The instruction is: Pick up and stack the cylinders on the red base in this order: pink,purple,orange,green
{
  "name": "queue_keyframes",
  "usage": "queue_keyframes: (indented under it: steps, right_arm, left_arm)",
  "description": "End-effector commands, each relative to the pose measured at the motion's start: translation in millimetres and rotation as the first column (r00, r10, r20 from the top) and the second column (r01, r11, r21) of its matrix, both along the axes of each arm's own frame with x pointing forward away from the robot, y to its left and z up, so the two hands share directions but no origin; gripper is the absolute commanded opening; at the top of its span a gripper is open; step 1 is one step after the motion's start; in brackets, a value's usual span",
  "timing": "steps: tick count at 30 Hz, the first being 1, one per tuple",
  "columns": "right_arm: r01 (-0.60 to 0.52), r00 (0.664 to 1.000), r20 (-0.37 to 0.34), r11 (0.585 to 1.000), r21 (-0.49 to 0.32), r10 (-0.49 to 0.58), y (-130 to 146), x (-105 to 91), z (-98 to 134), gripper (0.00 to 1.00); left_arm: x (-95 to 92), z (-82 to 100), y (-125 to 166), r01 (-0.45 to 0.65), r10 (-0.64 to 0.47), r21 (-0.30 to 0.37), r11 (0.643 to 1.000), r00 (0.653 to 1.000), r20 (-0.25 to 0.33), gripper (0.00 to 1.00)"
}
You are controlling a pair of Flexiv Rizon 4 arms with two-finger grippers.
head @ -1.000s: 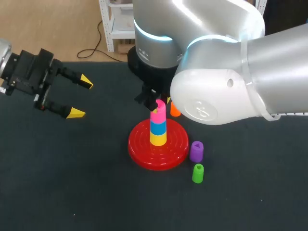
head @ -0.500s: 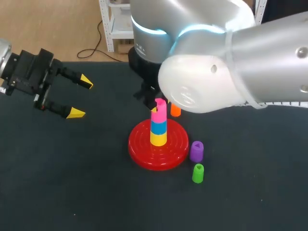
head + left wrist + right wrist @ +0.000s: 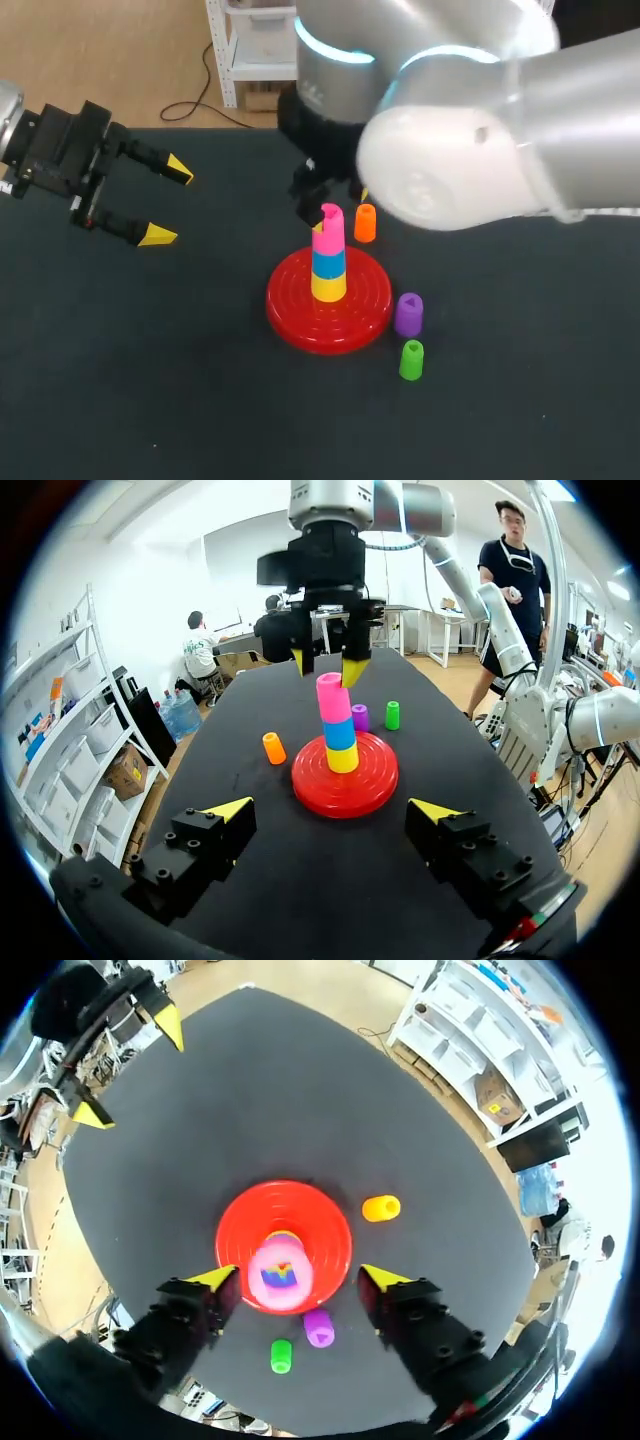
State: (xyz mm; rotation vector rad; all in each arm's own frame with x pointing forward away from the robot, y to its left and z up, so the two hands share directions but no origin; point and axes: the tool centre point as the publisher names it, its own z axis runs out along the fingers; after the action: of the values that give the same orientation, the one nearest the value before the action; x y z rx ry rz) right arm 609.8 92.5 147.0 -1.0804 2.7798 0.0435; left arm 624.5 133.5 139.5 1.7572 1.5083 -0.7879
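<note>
Bright, even overhead room light; the dark bench (image 3: 140, 400) reads matte. Soft white highlights sit on the right arm (image 3: 470, 160) shell and the glossy red base (image 3: 295, 318). Shadows on the bench are faint, soft-edged.

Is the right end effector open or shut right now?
Open. In the right wrist view the right end effector has its yellow tips wide apart, either side of the pink cylinder, neither touching it.
</note>
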Motion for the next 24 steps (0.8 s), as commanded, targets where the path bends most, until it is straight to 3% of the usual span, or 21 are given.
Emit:
queue_keyframes:
  steps: [1,6,18,24]
  right_arm:
    - [-0.003,0.999,0.042,0.998,0.062,0.001,-24.4,-14.3,18.3,1.0]
    - [0.007,0.999,0.04,0.998,0.061,-0.01,-42.8,-16.6,12.7,1.0]
    - [0.055,0.998,0.016,0.998,-0.006,-0.055,-78.7,-20.8,-41.3,1.0]
    - [0.059,0.998,0.012,0.996,0.06,-0.059,-84.8,-26.9,-60.7,1.0]
  left_arm:
    - [0.3,-0.9,0.8,0.002,-0.002,-0.003,1.0,1.0,0.003,1.0]
    - [0.3,-0.9,0.8,0.002,-0.002,-0.003,1.0,1.0,0.003,1.0]
    - [0.3,-0.9,0.8,0.002,-0.002,-0.003,1.0,1.0,0.003,1.0]
    - [0.3,-0.9,0.8,0.002,-0.002,-0.003,1.0,1.0,0.003,1.0]
